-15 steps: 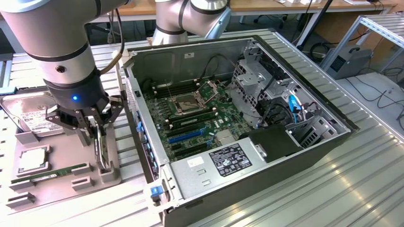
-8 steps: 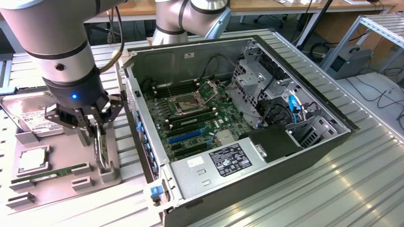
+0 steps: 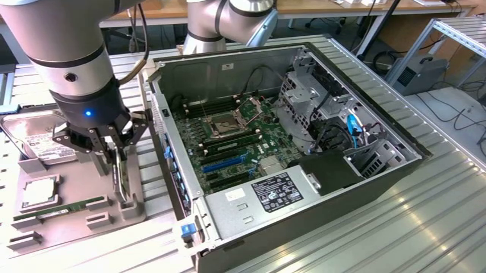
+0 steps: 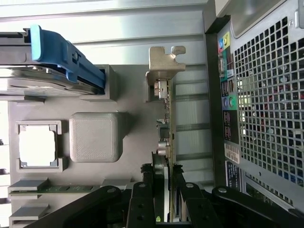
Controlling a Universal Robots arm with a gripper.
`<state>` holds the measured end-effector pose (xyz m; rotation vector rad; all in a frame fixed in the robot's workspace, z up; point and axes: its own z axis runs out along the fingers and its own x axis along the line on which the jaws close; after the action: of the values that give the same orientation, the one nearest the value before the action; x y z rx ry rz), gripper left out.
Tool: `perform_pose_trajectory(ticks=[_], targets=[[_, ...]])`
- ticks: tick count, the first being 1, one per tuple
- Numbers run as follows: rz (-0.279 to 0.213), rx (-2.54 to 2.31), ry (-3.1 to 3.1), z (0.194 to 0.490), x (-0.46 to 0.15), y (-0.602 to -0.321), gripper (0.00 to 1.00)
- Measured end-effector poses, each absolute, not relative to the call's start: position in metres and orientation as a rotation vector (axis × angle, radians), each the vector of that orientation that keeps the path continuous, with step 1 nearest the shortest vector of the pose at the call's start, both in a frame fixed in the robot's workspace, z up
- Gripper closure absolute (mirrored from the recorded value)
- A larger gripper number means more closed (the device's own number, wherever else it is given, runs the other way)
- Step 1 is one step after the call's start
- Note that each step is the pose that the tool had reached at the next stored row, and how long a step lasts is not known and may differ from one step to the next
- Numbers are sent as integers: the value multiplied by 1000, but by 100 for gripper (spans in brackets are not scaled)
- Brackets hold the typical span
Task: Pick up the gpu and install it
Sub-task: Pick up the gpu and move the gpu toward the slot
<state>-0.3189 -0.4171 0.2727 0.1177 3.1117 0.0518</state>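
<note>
Currently poised with the gripper [image 4: 165, 178] over the grey holder [image 3: 136, 213], on the ribbed metal table [image 3: 395, 239] at the exterior view's left of the open computer case [image 3: 357, 193]. Pinches the gpu [image 3: 119, 185] between two black fingers [image 4: 141, 199], narrowed onto its flat faces near one end. Finds the card standing on edge, upright at the holder's slot, with its silver bracket [image 4: 164, 64] at the end away from the grip. Cannot tell whether raised clear of the slot or seated in it. Notes, in the same holder, a hard drive [image 3: 34, 142] with a blue caddy [image 4: 61, 52], a processor [image 3: 38, 193] and a green memory stick [image 3: 61, 209]. Shows the motherboard [image 3: 227, 151] lying inside the case, just beside the holder.
</note>
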Motion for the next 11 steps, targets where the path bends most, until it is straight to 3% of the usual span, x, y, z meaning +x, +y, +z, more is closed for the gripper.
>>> perform_pose_trajectory(ticks=[11], targets=[[52,118,3112,280,-319,-417,73]])
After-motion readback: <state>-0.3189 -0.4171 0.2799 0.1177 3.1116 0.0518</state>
